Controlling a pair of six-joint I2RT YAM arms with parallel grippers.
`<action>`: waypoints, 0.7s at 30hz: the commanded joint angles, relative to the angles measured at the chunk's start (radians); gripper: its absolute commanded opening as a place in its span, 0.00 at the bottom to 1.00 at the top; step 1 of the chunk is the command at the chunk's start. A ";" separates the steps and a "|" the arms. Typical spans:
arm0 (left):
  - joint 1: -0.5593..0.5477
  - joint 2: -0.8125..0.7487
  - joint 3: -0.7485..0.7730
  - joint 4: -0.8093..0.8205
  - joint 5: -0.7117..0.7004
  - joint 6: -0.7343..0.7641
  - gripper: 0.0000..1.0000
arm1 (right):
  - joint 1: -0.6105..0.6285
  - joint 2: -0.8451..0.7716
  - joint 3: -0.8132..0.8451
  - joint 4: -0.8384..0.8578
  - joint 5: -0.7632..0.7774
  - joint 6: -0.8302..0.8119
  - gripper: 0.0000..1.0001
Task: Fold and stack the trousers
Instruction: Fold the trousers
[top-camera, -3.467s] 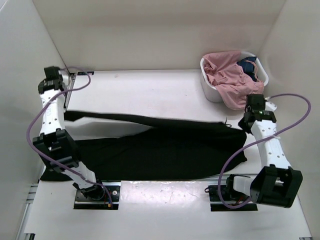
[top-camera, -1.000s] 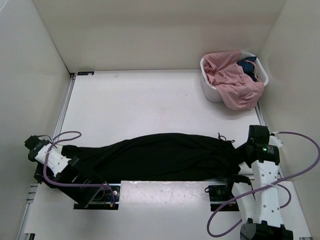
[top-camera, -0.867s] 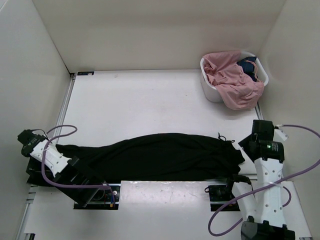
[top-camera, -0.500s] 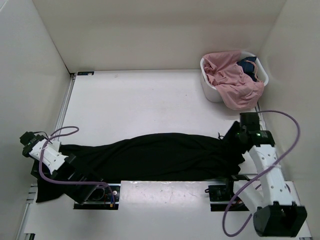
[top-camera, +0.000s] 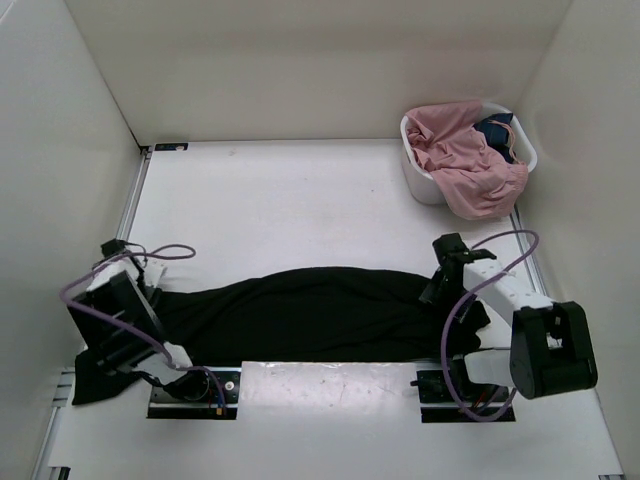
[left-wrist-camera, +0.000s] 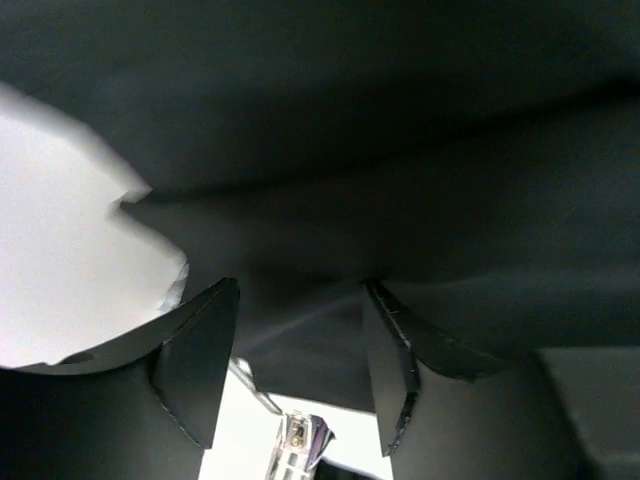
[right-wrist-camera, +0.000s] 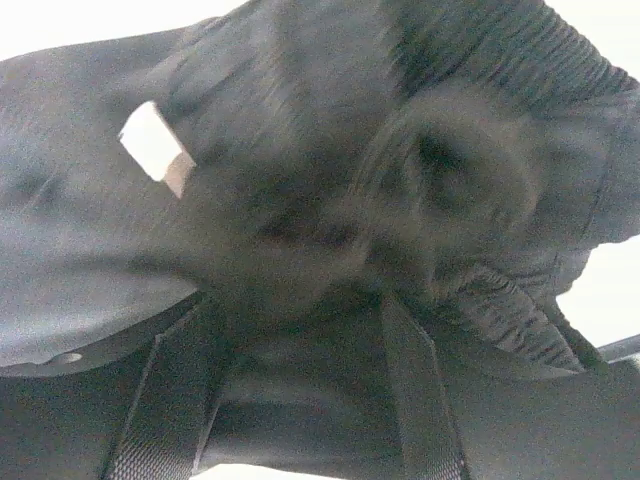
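Observation:
The black trousers (top-camera: 310, 315) lie in a long narrow strip along the near part of the table, waistband at the right. Their left end droops over the table's front-left corner. My left gripper (top-camera: 148, 280) is low over the leg end. In the left wrist view, the left gripper (left-wrist-camera: 300, 290) is open, with dark trousers (left-wrist-camera: 400, 150) just beyond the fingertips. My right gripper (top-camera: 440, 280) sits at the waistband end. In the right wrist view, the right gripper (right-wrist-camera: 300, 305) is open, with the bunched elastic waistband (right-wrist-camera: 480, 190) close in front and a white label (right-wrist-camera: 152, 143) showing.
A white basket (top-camera: 425, 180) stands at the back right, holding a pink garment (top-camera: 465, 160) that spills over its rim and a dark blue garment (top-camera: 497, 130). White walls enclose the table on the left, back and right. The arm bases sit at the near edge.
Both arms have swung inward from the table's sides onto the ends of the trousers. Their jaws have widened. The trousers lie much as before, with the left end now hanging at the corner.

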 joint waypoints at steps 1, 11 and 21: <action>-0.074 0.077 -0.044 0.111 -0.079 -0.060 0.61 | -0.060 0.052 -0.031 0.099 0.026 0.084 0.67; -0.252 0.170 0.123 0.155 -0.047 -0.236 0.52 | -0.263 0.396 0.185 0.165 0.138 0.002 0.64; -0.324 0.198 0.394 -0.030 0.015 -0.322 0.65 | -0.314 0.490 0.488 0.157 0.190 -0.220 0.64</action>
